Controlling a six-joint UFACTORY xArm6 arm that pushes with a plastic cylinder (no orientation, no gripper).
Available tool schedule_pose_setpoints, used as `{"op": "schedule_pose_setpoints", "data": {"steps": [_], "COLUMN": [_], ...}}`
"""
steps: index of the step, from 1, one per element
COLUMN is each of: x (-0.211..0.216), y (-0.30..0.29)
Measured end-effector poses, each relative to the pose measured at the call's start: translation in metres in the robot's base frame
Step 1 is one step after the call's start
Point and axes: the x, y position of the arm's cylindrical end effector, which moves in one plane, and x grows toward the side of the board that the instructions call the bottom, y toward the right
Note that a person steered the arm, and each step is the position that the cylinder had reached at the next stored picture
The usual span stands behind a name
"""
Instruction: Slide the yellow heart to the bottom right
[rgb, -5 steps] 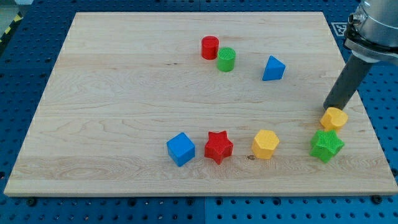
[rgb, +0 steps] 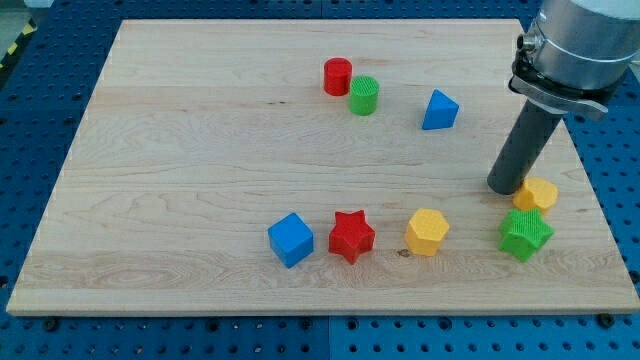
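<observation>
At the frame's right, my tip (rgb: 505, 188) touches the left side of the yellow heart (rgb: 539, 194), just above the green star (rgb: 525, 233); the rod has no jaws.

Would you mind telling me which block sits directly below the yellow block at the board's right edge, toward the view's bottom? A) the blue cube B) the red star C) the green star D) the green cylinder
C: the green star lies just under the yellow block near the right edge, where my tip stands at that yellow block's left side.
</observation>
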Motion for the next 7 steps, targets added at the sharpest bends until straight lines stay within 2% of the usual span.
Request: {"op": "schedule_pose_setpoints", "data": {"steps": [3, 4, 5, 7], "x": [0.019, 0.013, -0.01, 0.003], "y": [0.007, 0.007, 0.007, 0.023]}}
